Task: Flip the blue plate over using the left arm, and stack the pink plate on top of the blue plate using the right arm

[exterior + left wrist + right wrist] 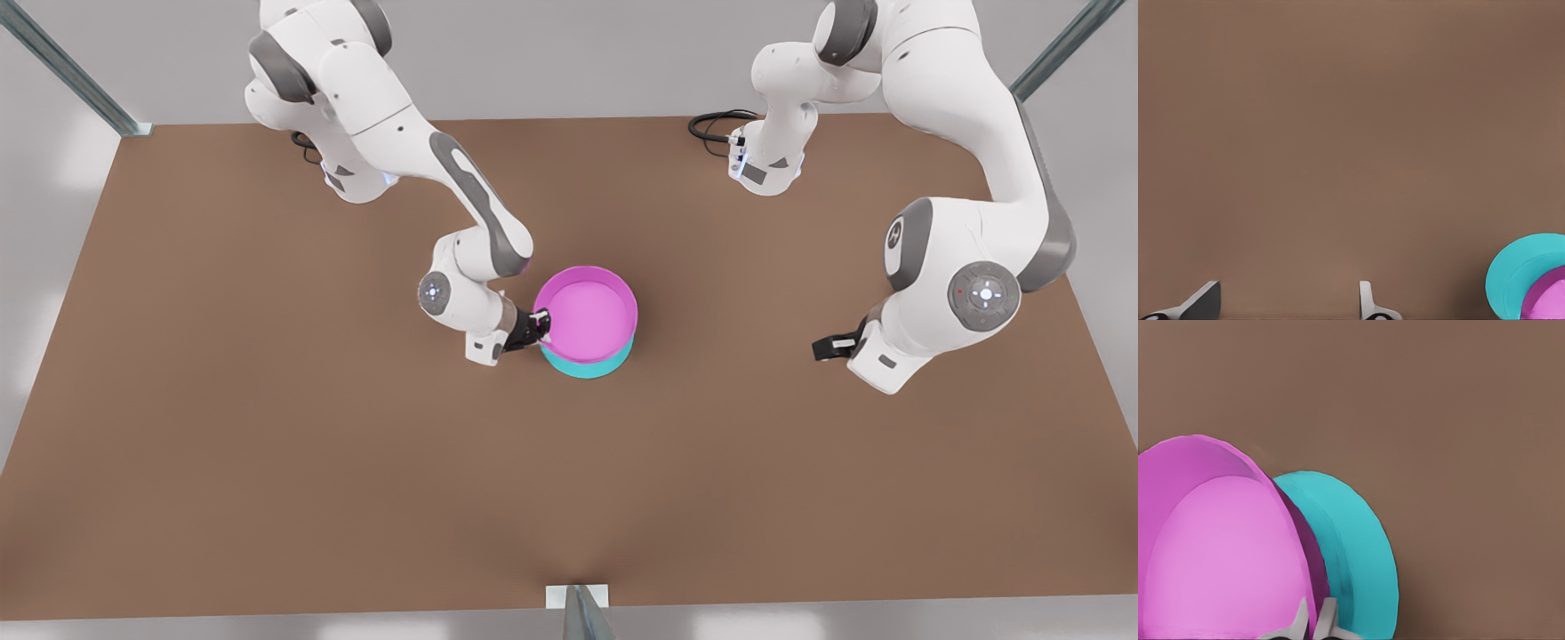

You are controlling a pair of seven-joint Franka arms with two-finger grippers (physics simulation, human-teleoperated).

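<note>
The pink plate [589,309] sits open side up directly over the blue plate [594,366], which peeks out beneath it near the table's middle. My right gripper [540,327] is shut on the pink plate's rim on the side toward the front view's left. In the right wrist view its fingertips [1328,619] straddle the pink plate [1218,547], with the blue plate [1358,547] just behind. I cannot tell whether the two plates touch. My left gripper [820,348] waits open at the front view's right, well away from both. Its fingers [1205,301] stand wide apart over bare table.
The brown table [267,427] stretches wide on every side of the plates. A black cable loop [716,124] lies at the back by one arm's base. Metal frame posts [582,613] stand at the table's front edge and back corners.
</note>
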